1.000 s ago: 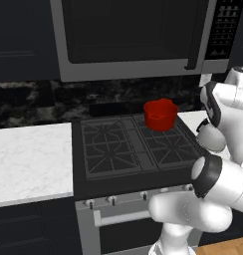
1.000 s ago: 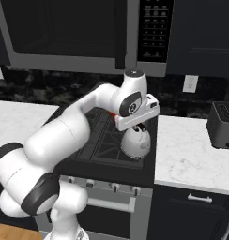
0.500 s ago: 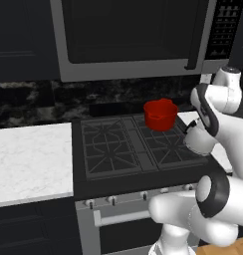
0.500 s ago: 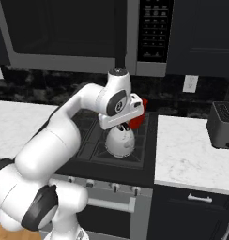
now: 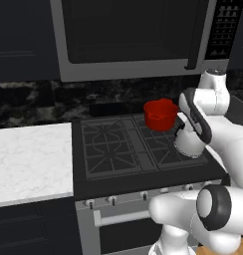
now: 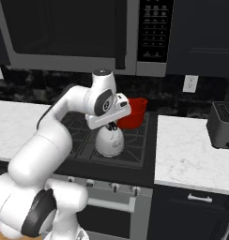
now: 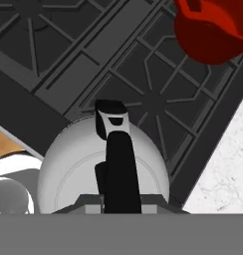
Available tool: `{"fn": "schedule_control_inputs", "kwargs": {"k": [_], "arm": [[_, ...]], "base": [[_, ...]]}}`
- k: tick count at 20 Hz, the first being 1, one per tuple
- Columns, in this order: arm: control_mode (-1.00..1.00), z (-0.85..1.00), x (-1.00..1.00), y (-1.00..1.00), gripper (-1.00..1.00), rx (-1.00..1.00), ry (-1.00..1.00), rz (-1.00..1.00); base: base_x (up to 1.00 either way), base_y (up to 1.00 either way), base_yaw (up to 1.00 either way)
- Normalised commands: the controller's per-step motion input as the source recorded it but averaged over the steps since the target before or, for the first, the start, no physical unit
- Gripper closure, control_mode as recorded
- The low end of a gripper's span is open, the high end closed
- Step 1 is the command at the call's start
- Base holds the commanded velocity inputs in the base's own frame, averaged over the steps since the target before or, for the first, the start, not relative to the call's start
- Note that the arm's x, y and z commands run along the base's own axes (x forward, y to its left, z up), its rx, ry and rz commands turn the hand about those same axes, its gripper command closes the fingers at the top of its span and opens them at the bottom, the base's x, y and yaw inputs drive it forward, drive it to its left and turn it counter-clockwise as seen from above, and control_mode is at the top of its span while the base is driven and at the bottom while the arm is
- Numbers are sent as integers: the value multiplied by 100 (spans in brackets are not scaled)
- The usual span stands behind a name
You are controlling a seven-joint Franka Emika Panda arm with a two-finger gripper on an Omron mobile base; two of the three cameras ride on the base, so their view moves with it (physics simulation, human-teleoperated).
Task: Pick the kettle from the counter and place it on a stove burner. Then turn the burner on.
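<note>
Kettle (image 6: pixel 110 140) hangs from the gripper (image 6: pixel 111 126), claw clenched on its dark top handle (image 7: pixel 118 164); white body, white lid with a dark knob. In the right base view it sits over the front right stove burner (image 6: pixel 128 149), at or just above the grate; contact cannot be told. In the hand view the handle runs up the middle of the round white body, grate bars beyond it.

Red pot (image 5: pixel 161 114) stands on the back right burner, just behind the kettle; its inside can be partly seen from these angles. Kettle contents not visible, lid on.

Counter (image 6: pixel 191 157) to the right of the stove carries a dark toaster (image 6: pixel 223 125) at its far end. Another stretch of counter (image 5: pixel 29 159) lies left of the stove.

Versus one second ago: arm and kettle have swung leftward from the stove's right edge near the counter to over the front right burner. Red pot unmoved.
</note>
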Motion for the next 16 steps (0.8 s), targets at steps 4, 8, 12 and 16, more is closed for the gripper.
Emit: {"fn": "schedule_control_inputs", "kwargs": {"k": [4, 8, 12, 16], "arm": [[-100, 0, 4, 44, 100, -2, 3, 0], [-100, 0, 0, 57, 100, -2, 2, 0], [-100, 0, 0, 69, 100, -1, 1, 0], [-100, 0, 0, 77, 100, 0, 4, 0]], "base": [[0, 0, 0], [0, 0, 0], [0, 0, 0], [0, 0, 0]]}}
